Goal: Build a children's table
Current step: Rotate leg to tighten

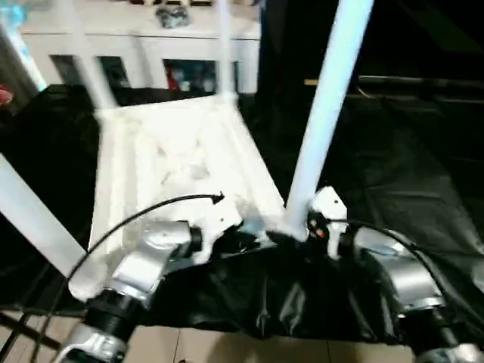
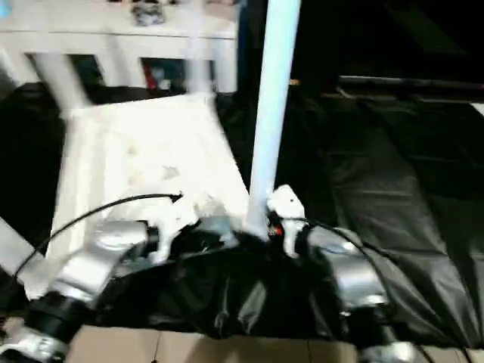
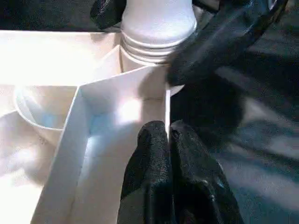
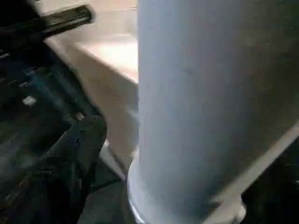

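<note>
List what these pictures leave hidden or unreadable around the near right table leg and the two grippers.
- Near right leg: its top is cut off by the upper edge of both eye views.
- Right gripper: in the eye views the wrist housing and the leg hide its fingertips.
- Right wrist view: the leg hides much of the tabletop beyond it.
- Left gripper: shut on the tabletop's rim; its fingers cover the contact.

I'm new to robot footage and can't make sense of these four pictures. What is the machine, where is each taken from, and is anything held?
A humanoid robot is building a small white table. Two pictures come from its head, looking down over its silver arms; two from cameras on its wrists. The table top lies upside down on black sheeting, legs pointing up. The left gripper is shut on the top's rim. The right gripper sits at the base of the nearest leg; whether it grips the leg is unclear.
</note>
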You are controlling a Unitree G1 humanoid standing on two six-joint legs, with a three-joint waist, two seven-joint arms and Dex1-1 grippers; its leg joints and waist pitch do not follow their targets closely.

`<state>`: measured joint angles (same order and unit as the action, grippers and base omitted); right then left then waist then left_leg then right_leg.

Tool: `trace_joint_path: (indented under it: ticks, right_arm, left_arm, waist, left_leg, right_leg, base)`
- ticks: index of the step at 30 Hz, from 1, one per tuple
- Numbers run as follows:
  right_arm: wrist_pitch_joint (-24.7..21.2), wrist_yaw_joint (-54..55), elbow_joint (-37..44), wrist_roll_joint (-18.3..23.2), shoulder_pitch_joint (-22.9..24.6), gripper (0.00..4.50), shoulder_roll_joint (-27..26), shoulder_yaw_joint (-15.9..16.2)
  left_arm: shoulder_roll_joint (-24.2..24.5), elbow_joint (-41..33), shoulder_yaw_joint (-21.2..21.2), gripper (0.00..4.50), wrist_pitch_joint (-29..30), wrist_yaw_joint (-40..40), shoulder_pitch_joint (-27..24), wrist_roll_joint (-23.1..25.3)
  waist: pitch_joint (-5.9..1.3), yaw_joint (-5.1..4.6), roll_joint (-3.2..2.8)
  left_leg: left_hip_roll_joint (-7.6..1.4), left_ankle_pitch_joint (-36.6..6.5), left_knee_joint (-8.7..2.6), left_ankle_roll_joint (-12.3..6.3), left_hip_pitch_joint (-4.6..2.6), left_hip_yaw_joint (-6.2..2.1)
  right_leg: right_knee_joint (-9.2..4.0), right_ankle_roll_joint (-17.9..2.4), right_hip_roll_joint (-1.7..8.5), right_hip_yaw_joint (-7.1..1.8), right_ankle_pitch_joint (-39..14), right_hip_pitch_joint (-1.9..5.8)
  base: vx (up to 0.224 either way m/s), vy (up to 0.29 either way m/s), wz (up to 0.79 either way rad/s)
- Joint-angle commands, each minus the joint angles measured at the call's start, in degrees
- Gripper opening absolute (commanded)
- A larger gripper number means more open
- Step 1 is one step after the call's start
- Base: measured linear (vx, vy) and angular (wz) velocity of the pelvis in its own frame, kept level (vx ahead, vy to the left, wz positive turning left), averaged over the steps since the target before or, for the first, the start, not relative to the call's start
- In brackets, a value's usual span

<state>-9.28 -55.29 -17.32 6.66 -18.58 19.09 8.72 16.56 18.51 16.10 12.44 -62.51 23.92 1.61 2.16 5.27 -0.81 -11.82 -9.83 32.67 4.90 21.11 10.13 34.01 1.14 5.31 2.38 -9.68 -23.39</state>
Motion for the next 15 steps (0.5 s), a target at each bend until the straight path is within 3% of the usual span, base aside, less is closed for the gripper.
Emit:
trace_joint_path:
  ticks: [1,4,5,9,15]
  right_arm:
    - [0.2,-5.1,2.3,1.0,0.0,4.04,1.0,2.5]
    - [-0.2,-9.5,2.8,1.9,0.0,3.86,3.1,3.6]
    - [-0.4,-10.6,2.9,2.3,-0.1,3.68,3.6,3.9]
    - [-0.6,-13.8,2.3,2.3,-0.7,3.35,4.9,5.5]
    - [-0.6,-15.3,1.5,1.9,-1.6,2.84,4.7,6.3]
  left_arm:
    - [-0.1,1.2,2.0,0.00,-2.4,-4.0,1.6,-1.8]
    - [1.3,2.5,1.9,0.00,-2.7,-7.3,2.7,-2.2]
    - [1.6,3.0,1.9,0.00,-2.8,-7.6,3.2,-2.4]
    - [2.6,3.7,1.7,0.00,-2.2,-10.5,4.2,-3.9]
    - [2.6,5.0,1.4,0.00,-2.6,-12.1,4.6,-4.7]
  waist:
    - [-2.95,-0.07,1.13]
    - [-2.96,0.13,1.20]
    - [-3.00,0.10,1.74]
    - [-3.07,0.48,1.56]
    - [-3.11,0.78,1.81]
  left_leg:
    - [-0.82,-15.5,-3.78,-3.14,-0.45,0.27]
    - [-0.94,-15.4,-3.81,-2.96,-0.47,0.19]
    - [-0.93,-14.9,-3.77,-3.03,-0.31,0.24]
    - [-0.97,-13.4,-3.64,-3.36,-0.39,0.27]
    - [-0.98,-13.1,-3.54,-3.18,-0.45,0.34]
  right_leg:
    - [-4.27,-10.5,1.79,-1.44,-17.4,2.31]
    - [-4.18,-10.4,1.97,-1.57,-17.9,2.31]
    - [-4.11,-10.7,1.99,-1.49,-17.0,2.44]
    - [-3.78,-11.6,2.03,-1.50,-15.2,2.44]
    - [-3.61,-12.2,2.10,-1.48,-14.4,2.55]
  base:
    - [0.000,0.000,0.00]
    - [0.000,0.000,0.00]
    - [0.000,0.000,0.00]
    - [0.000,0.000,0.00]
    - [0.000,0.000,0.00]
